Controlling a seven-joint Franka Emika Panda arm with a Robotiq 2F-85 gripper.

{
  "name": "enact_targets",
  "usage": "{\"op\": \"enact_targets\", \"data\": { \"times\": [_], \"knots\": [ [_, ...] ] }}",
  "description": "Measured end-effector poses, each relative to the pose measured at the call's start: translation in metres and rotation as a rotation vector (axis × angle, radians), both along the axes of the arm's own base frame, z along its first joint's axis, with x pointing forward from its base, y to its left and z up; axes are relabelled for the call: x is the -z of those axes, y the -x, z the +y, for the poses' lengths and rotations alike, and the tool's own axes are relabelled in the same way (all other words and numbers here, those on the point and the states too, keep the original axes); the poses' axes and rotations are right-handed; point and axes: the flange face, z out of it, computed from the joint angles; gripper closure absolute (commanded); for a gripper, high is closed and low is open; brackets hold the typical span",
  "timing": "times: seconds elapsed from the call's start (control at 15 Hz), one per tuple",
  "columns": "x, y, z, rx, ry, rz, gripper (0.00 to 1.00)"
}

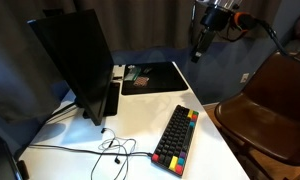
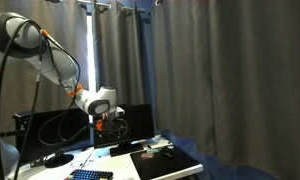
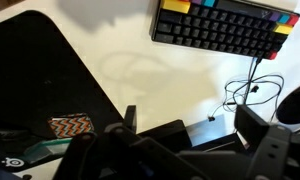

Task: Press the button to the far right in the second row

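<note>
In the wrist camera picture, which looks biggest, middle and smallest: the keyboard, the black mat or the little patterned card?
1. black mat, biggest, though it's nearest the camera
2. keyboard, partly cut off at the top edge
3. patterned card, clearly smallest

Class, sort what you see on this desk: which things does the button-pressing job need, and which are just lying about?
For the job: keyboard, gripper.
Lying about: monitor, mouse pad, cable, chair.
</note>
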Motion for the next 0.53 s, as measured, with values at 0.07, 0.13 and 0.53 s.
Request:
{"op": "enact_targets", "data": {
  "times": [0.07,0.13,0.53],
  "knots": [
    [-0.008,0.0,-0.006,-0.002,-0.002,-0.009,0.0],
    [-0.016,0.001,-0.012,-0.004,-0.007,-0.015,0.0],
    [-0.056,0.011,-0.05,0.005,-0.011,-0.052,0.0]
  ]
}}
